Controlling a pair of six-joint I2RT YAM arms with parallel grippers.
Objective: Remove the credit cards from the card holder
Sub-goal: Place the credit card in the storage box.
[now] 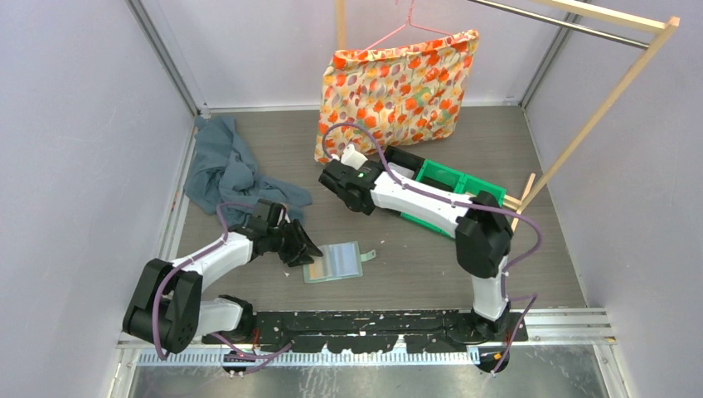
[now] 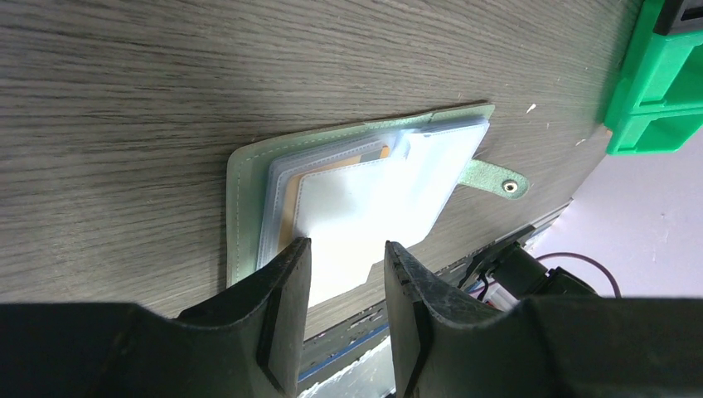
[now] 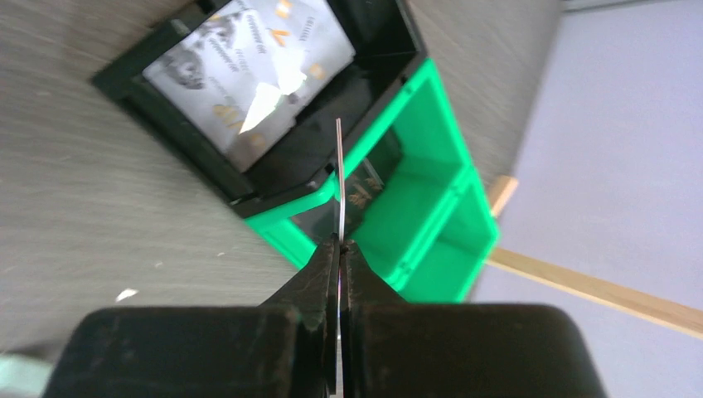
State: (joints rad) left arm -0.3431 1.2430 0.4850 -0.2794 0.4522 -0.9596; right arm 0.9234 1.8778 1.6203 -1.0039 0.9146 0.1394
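The card holder [image 1: 334,262] lies open on the table, pale green with clear pockets; in the left wrist view [image 2: 247,191] whitish and tan credit cards [image 2: 365,199] sit in its pockets. My left gripper [image 1: 303,251] is open at the holder's left edge, and its jaws [image 2: 346,249] straddle the near end of the top clear pocket without closing on it. My right gripper [image 1: 346,162] is shut on a thin credit card [image 3: 338,174], seen edge-on, above the black tray [image 3: 377,50]. Another credit card [image 3: 249,66] lies flat in that tray.
Bright green bins [image 1: 452,189] [image 3: 423,191] adjoin the black tray at back right. A blue-grey cloth [image 1: 224,170] lies at back left. A flowered cloth [image 1: 398,87] hangs on a wooden rack [image 1: 597,116] at the back. The holder's snap tab [image 2: 497,181] points right.
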